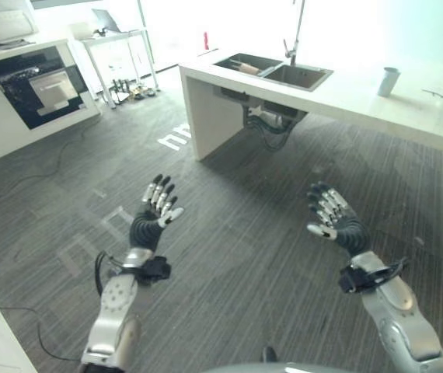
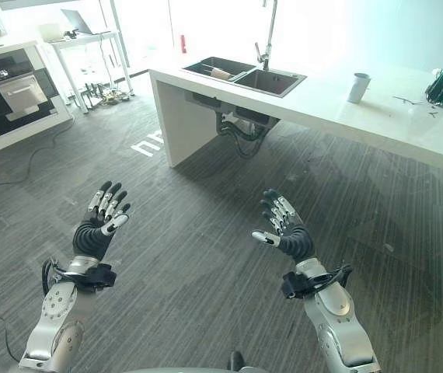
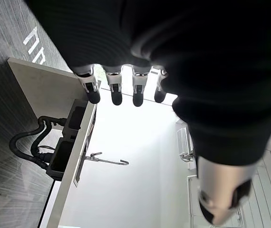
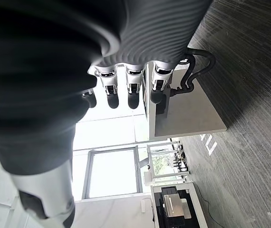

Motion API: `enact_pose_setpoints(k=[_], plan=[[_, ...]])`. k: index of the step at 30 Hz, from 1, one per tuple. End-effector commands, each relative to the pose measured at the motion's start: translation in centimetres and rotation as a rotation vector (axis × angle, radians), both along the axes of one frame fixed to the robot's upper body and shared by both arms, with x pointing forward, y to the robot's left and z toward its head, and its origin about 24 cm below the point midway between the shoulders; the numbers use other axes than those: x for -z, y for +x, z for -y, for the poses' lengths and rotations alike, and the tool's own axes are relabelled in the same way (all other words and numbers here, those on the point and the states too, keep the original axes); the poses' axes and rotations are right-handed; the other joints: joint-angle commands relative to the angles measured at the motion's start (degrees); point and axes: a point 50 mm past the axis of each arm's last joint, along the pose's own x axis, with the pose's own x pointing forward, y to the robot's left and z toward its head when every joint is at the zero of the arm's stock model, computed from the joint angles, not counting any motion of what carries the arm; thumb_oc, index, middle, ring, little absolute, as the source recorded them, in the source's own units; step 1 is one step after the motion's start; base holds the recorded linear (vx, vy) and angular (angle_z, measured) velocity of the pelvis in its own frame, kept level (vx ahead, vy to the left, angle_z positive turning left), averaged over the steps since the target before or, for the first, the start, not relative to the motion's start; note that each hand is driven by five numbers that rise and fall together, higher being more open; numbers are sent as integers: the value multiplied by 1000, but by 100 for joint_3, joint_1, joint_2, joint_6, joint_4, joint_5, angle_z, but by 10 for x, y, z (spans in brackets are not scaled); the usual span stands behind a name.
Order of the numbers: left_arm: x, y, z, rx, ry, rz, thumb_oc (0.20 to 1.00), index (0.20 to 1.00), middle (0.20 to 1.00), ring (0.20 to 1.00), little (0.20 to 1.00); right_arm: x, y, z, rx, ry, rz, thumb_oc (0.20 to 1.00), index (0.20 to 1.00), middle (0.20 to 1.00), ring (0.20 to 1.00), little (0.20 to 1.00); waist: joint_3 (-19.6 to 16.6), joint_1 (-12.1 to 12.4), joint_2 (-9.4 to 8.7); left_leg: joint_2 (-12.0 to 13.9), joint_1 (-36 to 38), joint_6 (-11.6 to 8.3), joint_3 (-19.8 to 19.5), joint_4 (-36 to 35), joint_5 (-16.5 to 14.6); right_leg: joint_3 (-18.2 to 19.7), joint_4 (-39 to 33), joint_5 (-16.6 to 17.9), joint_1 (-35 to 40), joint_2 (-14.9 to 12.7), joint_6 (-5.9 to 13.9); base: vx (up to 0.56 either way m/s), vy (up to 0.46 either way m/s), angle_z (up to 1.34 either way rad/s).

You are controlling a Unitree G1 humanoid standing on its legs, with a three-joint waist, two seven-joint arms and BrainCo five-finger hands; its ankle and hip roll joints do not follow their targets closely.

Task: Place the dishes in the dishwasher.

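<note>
Above the floor (image 1: 229, 233), left hand (image 1: 153, 217) and right hand (image 1: 336, 217) — empty (fingers spread).

A kitchen: white counter (image 1: 408, 105) with double sink (image 1: 272, 71), built-in oven (image 1: 39, 85)

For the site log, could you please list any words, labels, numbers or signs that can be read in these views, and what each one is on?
White marking on the floor beside the counter: cut off by the counter's end, cannot be read as letters.
Cup on the counter: no print can be made out.
Oven front: no legible label.
Left hand and right hand: no text on either.
Nothing else legible.
</note>
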Motion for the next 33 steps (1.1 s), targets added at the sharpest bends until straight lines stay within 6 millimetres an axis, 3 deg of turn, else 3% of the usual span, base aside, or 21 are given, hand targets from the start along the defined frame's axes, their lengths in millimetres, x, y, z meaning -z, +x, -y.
enact_pose_setpoints(k=[1,3,4,7,8,9,11,15,17,21,23,25,26,27,29,31,32,33], plan=[[-25,4,-1,5,-7,167,1000,1000,1000,1000,1000,-34,11,4,-30,17,190,1000,1000,1000,1000,1000,371,-46,-176,180,-1102,-166,319,2315,89,240,265,-739,603,-2,53,-55,-163,-9],[-24,2,-2,2,-3,178,1000,1000,1000,1000,1000,-30,10,5,-54,-7,189,1000,1000,1000,1000,1000,507,-60,-214,231,-1670,-165,240,3400,263,365,362,-696,543,18,-63,22,-105,-8],[-23,1,-2,-2,3,176,1000,1000,1000,1000,1000,-29,9,5,-58,-8,186,1000,1000,1000,1000,1000,524,-56,-200,268,-1768,-170,196,3454,308,391,375,-691,544,42,-66,106,-12,-13],[-19,-1,-4,0,-10,150,1000,1000,1000,1000,1000,-28,8,5,-52,3,178,1000,1000,1000,1000,1000,603,-9,-33,625,-1651,-297,447,1915,739,432,368,-877,744,153,34,277,157,-22],[-19,-1,-1,5,-1,160,1000,1000,1000,1000,1000,-29,8,6,-51,-1,180,1000,1000,1000,1000,1000,611,31,150,870,-1683,-490,447,844,1276,451,297,-989,900,261,68,420,338,59],[-20,-1,1,3,8,169,1000,1000,1000,1000,1000,-29,8,8,-50,-14,183,1000,1000,1000,1000,1000,643,52,226,967,-1656,-610,399,311,1652,488,245,-1046,1042,301,73,510,406,76],[-19,0,2,-4,-16,173,1000,1000,1000,1000,1000,-31,7,16,-47,-32,189,1000,1000,1000,1000,1000,679,79,316,1169,-1771,-757,235,-108,2050,616,264,-1236,1338,318,65,459,353,75],[-17,1,-2,-17,-8,160,1000,1000,1000,1000,1000,-30,2,23,-43,-21,176,1000,1000,1000,1000,1000,548,56,286,1169,-1700,-604,630,65,1512,448,625,-1559,1461,-22,228,400,272,-27],[-21,1,-3,-8,15,168,1000,1000,1000,1000,1000,-29,-1,19,-57,5,173,1000,1000,1000,1000,1000,379,186,194,929,-1692,-416,579,186,1194,342,789,-1686,1591,-263,426,418,257,-13],[-25,3,-3,22,44,164,1000,1000,1000,1000,1000,-31,4,10,-24,8,195,1000,1000,1000,1000,1000,188,409,109,640,-1718,-226,462,282,1003,97,1035,-1657,1616,-581,653,311,202,-48],[-27,5,-3,48,67,159,1000,1000,1000,1000,1000,-34,9,5,1,34,209,1000,1000,1000,1000,1000,67,516,45,335,-1662,-15,381,255,847,-4,1476,-1252,1480,-830,849,356,331,9],[-28,5,-2,60,70,154,1000,1000,1000,1000,1000,-32,9,2,7,33,207,1000,1000,1000,1000,1000,25,526,28,166,-1569,109,317,191,762,-9,1989,-921,1298,-947,904,282,412,61],[-26,7,2,82,80,135,1000,1000,1000,1000,1000,-28,7,0,24,37,194,1000,1000,1000,1000,1000,-3,489,96,-94,-1355,330,152,68,607,22,3475,-225,766,-1028,951,398,678,58],[-25,7,6,98,81,128,1000,1000,1000,1000,1000,-24,4,-4,21,37,184,1000,1000,1000,1000,1000,78,385,243,-166,-1134,445,20,81,461,106,4738,-123,10,-947,816,418,637,38],[-25,9,8,104,74,124,1000,1000,1000,1000,1000,-22,5,-5,17,24,177,1000,1000,1000,1000,1000,173,282,234,-233,-972,448,-52,27,443,-1,4427,-399,-379,-710,694,241,173,41],[-27,12,8,115,74,130,1000,1000,1000,1000,1000,-21,5,-2,21,22,174,1000,1000,1000,1000,1000,291,161,211,-282,-768,404,-128,-74,426,-260,3655,-607,-651,-591,625,263,-77,90],[-28,14,6,122,83,134,1000,1000,1000,1000,1000,-21,4,6,28,26,173,1000,1000,1000,1000,1000,437,42,159,-287,-568,333,-163,-117,317,-501,2719,-554,-821,-713,634,435,-287,82],[-28,14,5,128,95,136,1000,1000,1000,1000,1000,-23,4,11,33,40,176,1000,1000,1000,1000,1000,583,-102,73,-294,-371,278,-132,-123,155,-511,1802,-192,-978,-836,764,493,-358,83]])
